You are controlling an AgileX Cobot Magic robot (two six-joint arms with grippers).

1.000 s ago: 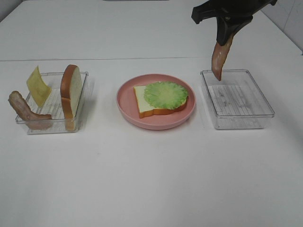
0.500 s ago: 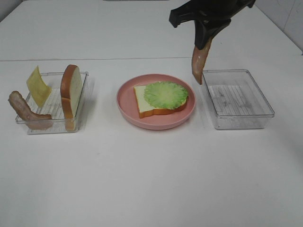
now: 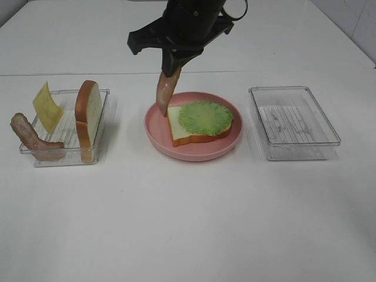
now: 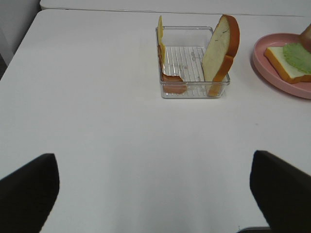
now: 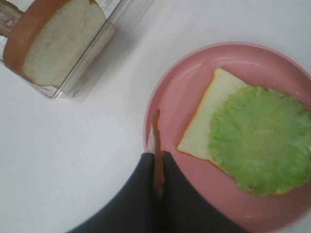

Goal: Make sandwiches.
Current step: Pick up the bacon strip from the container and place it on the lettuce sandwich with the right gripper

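Nearest us, the left pincer [image 4: 153,162] hangs spread wide over the bench [image 3: 188,235], holding nothing. Farther in, the plate [image 3: 194,156] carries a bread slice [image 3: 176,123] with the lettuce [image 3: 205,117] lying toward the slice's 3 o'clock side. At the plate's 9 o'clock, the left tray [image 3: 59,160] holds the cheese [image 3: 47,107], an upright slice [image 3: 88,111] and a spare strip [image 3: 32,138]. At 3 o'clock sits the right tray [image 3: 294,123]. Above the plate's 10 o'clock rim, the right pincer [image 3: 172,69] is pressed together on the top end of a meat strip [image 3: 164,94]. The strip hangs straight below it, its free tip near the bread's 9 o'clock edge; we cannot tell whether it touches. We judge the step to be laying this strip on the lettuce. We would keep it at the bread's 9 o'clock side, with the tip left of the leaf, and lower it so the tip lands first. Then we would trail the pincer across so the strip lies flat, and release low.
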